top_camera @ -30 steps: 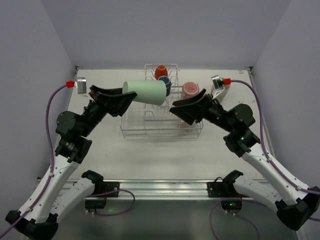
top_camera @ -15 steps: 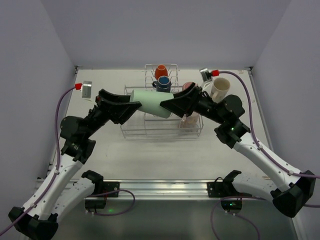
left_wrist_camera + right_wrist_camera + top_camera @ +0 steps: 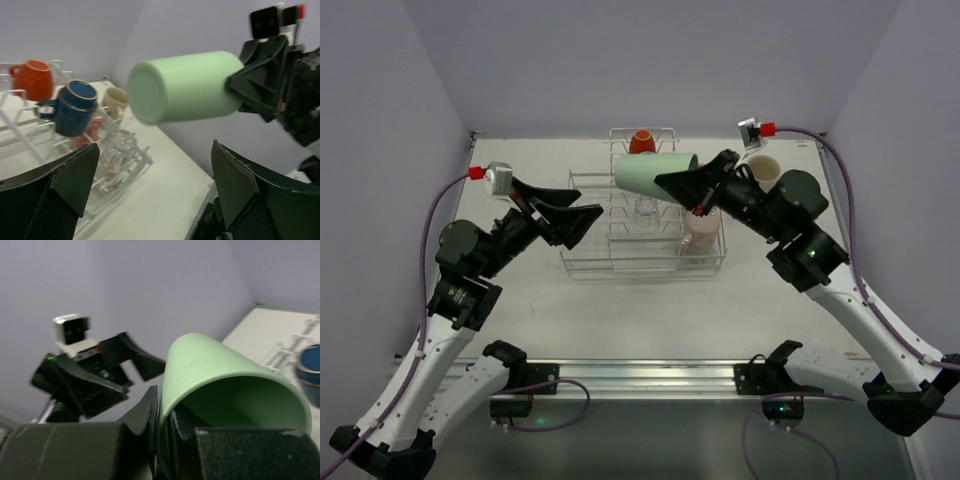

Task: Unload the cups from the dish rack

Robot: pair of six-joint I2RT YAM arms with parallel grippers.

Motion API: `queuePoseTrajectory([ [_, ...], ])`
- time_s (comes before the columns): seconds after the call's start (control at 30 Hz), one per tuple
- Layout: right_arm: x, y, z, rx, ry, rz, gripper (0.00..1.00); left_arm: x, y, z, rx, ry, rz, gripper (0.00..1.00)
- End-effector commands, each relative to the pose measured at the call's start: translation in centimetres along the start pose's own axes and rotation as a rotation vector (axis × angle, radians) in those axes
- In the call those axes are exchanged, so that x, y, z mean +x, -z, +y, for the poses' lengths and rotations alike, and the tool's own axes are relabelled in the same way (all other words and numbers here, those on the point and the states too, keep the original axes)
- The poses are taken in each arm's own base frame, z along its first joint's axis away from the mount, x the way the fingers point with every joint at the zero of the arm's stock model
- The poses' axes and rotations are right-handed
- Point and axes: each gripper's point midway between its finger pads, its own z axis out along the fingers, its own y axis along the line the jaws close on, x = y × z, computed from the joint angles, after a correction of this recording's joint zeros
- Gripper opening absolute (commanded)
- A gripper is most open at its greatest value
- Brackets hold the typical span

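The mint-green tumbler (image 3: 648,172) hangs on its side above the dish rack (image 3: 590,262). My right gripper (image 3: 683,184) is shut on its rim, one finger inside the mouth and one outside (image 3: 150,407). In the right wrist view the tumbler (image 3: 220,367) fills the lower right of the frame. My left gripper (image 3: 576,215) stands open left of the rack, apart from the tumbler (image 3: 185,87), with nothing between its fingers (image 3: 70,175). In the rack sit an orange mug (image 3: 641,142), a blue mug (image 3: 75,107), a clear glass (image 3: 645,208) and a pink tumbler (image 3: 701,230).
A cream mug (image 3: 763,170) stands on the table to the right of the rack, behind my right arm (image 3: 790,205). The rack's upright tines (image 3: 620,205) rise under the held tumbler. Grey walls close in the table on three sides.
My left gripper opened, let go of the green tumbler and sank a little. My right gripper shut on the tumbler's rim and carried it back and to the right.
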Motion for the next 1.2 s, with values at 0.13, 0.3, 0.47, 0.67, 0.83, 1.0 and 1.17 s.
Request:
queuePoseTrajectory([
  [0.13,-8.9,12.3,-11.9,0.930,0.401,-0.167,0.00,0.0,6.5,5.9,-0.416,-0.320,0.070,1.00],
  [0.3,-11.0,21.1,-19.8,1.344,0.404,-0.137,0.00,1.7,10.0,9.1,-0.558,-0.379,0.038,1.00],
  [0.47,-9.9,24.2,-27.3,1.513,0.295,-0.038,0.00,3.4,11.1,10.0,-0.568,-0.386,0.035,1.00],
  [0.67,-8.2,24.9,-35.6,1.590,0.183,0.092,0.00,3.7,11.3,8.9,-0.527,-0.396,0.031,1.00],
  [0.83,-4.9,25.2,-40.8,1.611,0.113,0.241,0.00,3.8,11.5,8.3,-0.501,-0.397,0.024,1.00],
  [1.0,-1.9,25.8,-43.9,1.627,0.046,0.338,0.00,4.1,11.3,8.1,-0.488,-0.393,0.036,1.00],
  [1.17,-0.3,26.6,-45.0,1.646,0.025,0.382,0.04,4.2,11.2,8.1,-0.487,-0.393,0.044,1.00],
])
